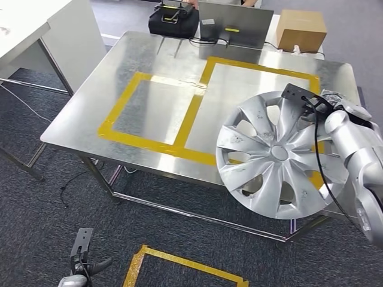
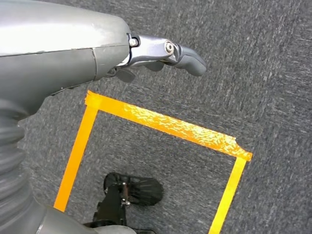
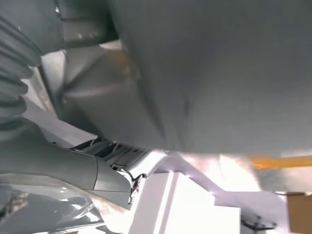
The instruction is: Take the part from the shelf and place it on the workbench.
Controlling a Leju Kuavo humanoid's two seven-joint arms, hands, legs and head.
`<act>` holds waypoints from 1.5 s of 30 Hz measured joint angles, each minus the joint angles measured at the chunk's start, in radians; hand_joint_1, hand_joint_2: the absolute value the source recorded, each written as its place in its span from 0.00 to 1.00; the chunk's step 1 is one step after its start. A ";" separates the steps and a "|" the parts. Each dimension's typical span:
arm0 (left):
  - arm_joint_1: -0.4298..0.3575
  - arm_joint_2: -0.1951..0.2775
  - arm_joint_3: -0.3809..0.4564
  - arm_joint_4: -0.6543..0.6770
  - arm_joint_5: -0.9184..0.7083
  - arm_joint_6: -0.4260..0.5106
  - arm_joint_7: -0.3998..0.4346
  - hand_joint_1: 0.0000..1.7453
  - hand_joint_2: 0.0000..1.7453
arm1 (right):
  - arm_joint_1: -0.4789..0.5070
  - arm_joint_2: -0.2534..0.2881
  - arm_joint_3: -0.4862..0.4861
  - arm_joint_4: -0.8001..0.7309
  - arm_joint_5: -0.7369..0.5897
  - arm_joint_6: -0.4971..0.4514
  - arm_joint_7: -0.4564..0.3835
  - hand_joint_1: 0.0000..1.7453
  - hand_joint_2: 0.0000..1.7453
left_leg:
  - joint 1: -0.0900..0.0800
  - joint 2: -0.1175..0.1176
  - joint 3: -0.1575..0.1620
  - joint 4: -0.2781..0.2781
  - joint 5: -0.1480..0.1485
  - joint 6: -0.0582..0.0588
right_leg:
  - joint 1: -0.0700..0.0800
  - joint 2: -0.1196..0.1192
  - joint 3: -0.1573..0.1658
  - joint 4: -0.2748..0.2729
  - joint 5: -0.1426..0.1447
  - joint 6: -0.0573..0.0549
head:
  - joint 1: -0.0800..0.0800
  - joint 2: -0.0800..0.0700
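Right hand [image 1: 332,107] gripping wheel cover [image 1: 275,154] by rim over surface [image 1: 158,113] edge; best lowered flat inside yellow tape [image 1: 198,107]; left hand [image 2: 162,53] empty, fingers extended.

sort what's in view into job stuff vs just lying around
Job:
silver hubcap, held by the right hand
steel workbench with yellow taped squares

Lying about:
cardboard box
black case
grey laptop
white table

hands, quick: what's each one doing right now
Left hand: holds nothing, hanging over the grey carpet.
Right hand: holding the silver spoked plastic wheel cover above the metal workbench.
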 joint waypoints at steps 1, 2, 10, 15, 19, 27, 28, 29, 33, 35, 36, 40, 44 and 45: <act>0.000 0.000 0.000 0.000 -0.002 0.005 0.000 0.00 1.00 | 0.003 0.000 0.001 0.001 0.000 -0.002 -0.001 0.00 0.00 | -0.002 -0.001 -0.003 0.003 -0.001 -0.005 | 0.001 0.000 0.010 -0.017 -0.002 -0.006 | 0.000 0.000; 0.001 0.000 0.000 0.000 -0.004 0.008 0.000 0.00 1.00 | 0.006 0.000 0.002 0.001 0.001 -0.004 -0.002 0.00 0.00 | -0.004 -0.001 -0.006 0.005 -0.001 -0.009 | 0.003 0.001 0.012 -0.019 -0.003 -0.016 | 0.001 0.000; 0.005 -0.002 0.001 0.000 -0.012 0.016 0.003 0.00 1.00 | 0.014 -0.003 0.004 0.000 0.021 -0.061 0.026 0.00 0.00 | 0.000 0.001 -0.142 0.285 -0.123 -0.031 | 0.005 0.005 0.014 -0.019 -0.005 -0.053 | -0.003 0.000; 0.007 0.001 0.002 0.000 -0.012 0.017 0.003 0.00 0.25 | 0.015 -0.015 0.004 0.000 0.037 -0.118 0.065 0.00 0.00 | -0.013 0.001 -0.047 0.053 0.009 0.009 | 0.015 0.009 0.015 -0.019 -0.007 -0.053 | -0.002 0.000; 0.008 0.001 0.003 0.000 -0.012 0.020 0.001 0.00 0.00 | 0.018 -0.035 0.001 -0.001 0.052 -0.162 0.107 0.00 0.00 | -0.017 0.001 -0.023 -0.001 0.015 0.018 | 0.013 0.008 0.012 -0.024 -0.006 -0.036 | -0.002 0.000; 0.010 -0.001 0.007 0.000 -0.017 0.023 -0.007 0.00 0.00 | 0.009 -0.081 -0.033 -0.002 0.048 -0.242 0.150 0.00 0.00 | -0.007 0.001 -0.014 -0.019 0.028 0.027 | 0.008 0.005 -0.098 0.216 -0.103 -0.006 | 0.003 0.000; 0.010 -0.001 0.009 0.000 -0.019 0.024 -0.009 0.00 0.00 | 0.008 -0.088 -0.043 -0.003 0.043 -0.265 0.148 0.00 0.00 | -0.005 0.000 -0.014 -0.015 0.025 0.024 | 0.004 0.003 -0.067 0.154 -0.067 -0.002 | 0.003 0.000; 0.010 0.000 0.013 0.000 -0.021 0.025 -0.012 0.00 0.00 | 0.007 -0.095 -0.055 -0.005 0.037 -0.295 0.141 0.00 0.00 | -0.004 -0.001 -0.015 -0.010 0.021 0.020 | 0.002 0.002 -0.029 0.084 -0.041 0.002 | 0.004 0.000; 0.014 0.007 0.025 0.000 -0.023 0.028 -0.020 0.00 0.00 | -0.001 -0.110 -0.098 -0.011 0.018 -0.372 0.105 0.00 0.00 | -0.009 -0.003 -0.023 0.007 0.016 0.003 | 0.005 0.005 0.034 -0.026 -0.018 -0.017 | 0.005 0.000; 0.016 0.010 0.026 0.000 -0.023 0.029 -0.021 0.00 0.00 | 0.000 -0.113 -0.112 -0.013 0.015 -0.384 0.094 0.00 0.00 | -0.008 -0.002 -0.026 0.013 0.009 -0.005 | 0.002 0.005 0.035 -0.025 -0.016 -0.029 | 0.004 0.000; 0.016 0.011 0.027 0.000 -0.024 0.029 -0.021 0.00 0.00 | 0.000 -0.113 -0.118 -0.016 0.015 -0.393 0.084 0.00 0.00 | -0.007 -0.002 -0.034 0.035 -0.007 -0.011 | 0.000 0.005 0.036 -0.026 -0.016 -0.036 | 0.002 0.000; 0.018 0.016 0.035 0.000 -0.031 0.032 -0.021 0.00 0.00 | -0.012 -0.113 -0.159 -0.031 0.011 -0.487 0.031 0.00 0.00 | -0.001 -0.001 -0.137 0.264 -0.109 -0.027 | -0.001 0.004 0.038 -0.026 -0.016 -0.047 | -0.004 0.000; 0.020 0.019 0.046 0.000 -0.045 0.039 -0.021 0.00 0.00 | -0.015 -0.111 -0.212 -0.051 -0.028 -0.610 -0.038 0.00 0.00 | -0.003 -0.001 -0.086 0.147 -0.018 -0.012 | 0.003 0.004 0.045 -0.026 -0.019 -0.047 | -0.003 0.000; 0.019 0.020 0.047 0.000 -0.049 0.042 -0.021 0.00 0.00 | -0.016 -0.108 -0.228 -0.057 -0.042 -0.635 -0.066 0.00 0.00 | -0.005 -0.001 -0.055 0.081 0.006 -0.007 | 0.006 0.005 0.045 -0.027 -0.020 -0.046 | -0.003 0.000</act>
